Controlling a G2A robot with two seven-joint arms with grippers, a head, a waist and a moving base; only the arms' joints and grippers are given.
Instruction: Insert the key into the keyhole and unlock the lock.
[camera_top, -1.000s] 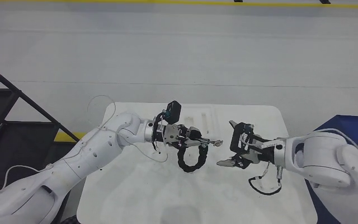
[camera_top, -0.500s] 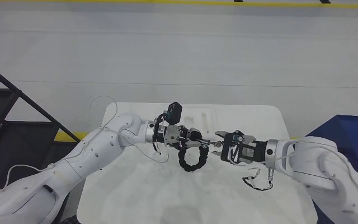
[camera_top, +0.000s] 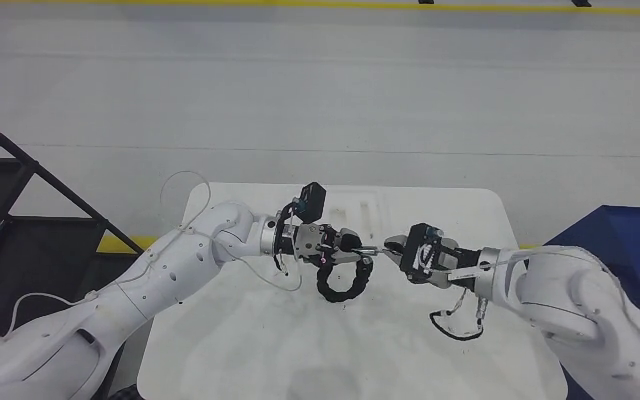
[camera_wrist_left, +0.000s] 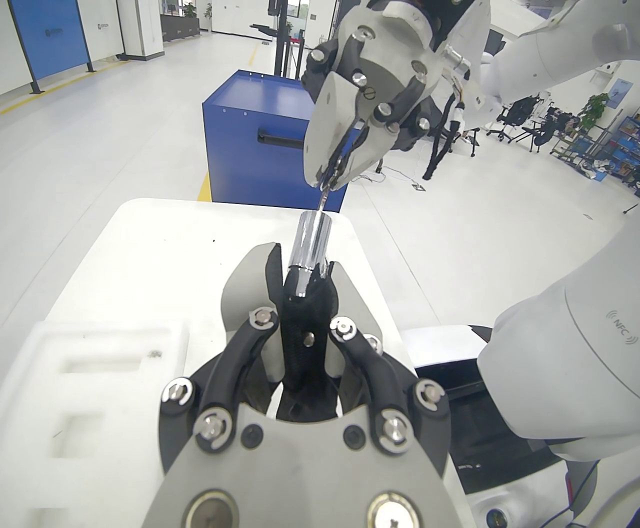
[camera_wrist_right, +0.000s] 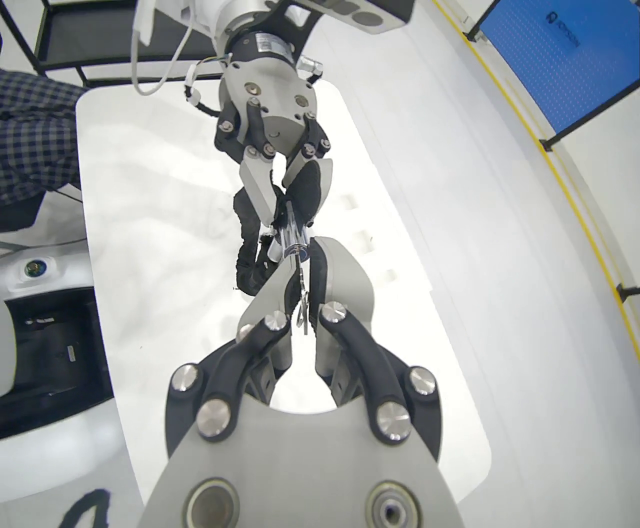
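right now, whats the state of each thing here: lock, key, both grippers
lock: held above the table, chrome end facing the key, black cable in a closed loop
key: tip at the keyhole end of the lock; how far in, cannot tell
left gripper: shut on the lock
right gripper: shut on the key

Bright, even overhead light; shadows faint. Tabletop (camera_top: 250, 340), at 6 o'clock in the top view, glares near white. Lock (camera_wrist_left: 311, 240) chrome glints. Wrist views bow straight lines at edges.
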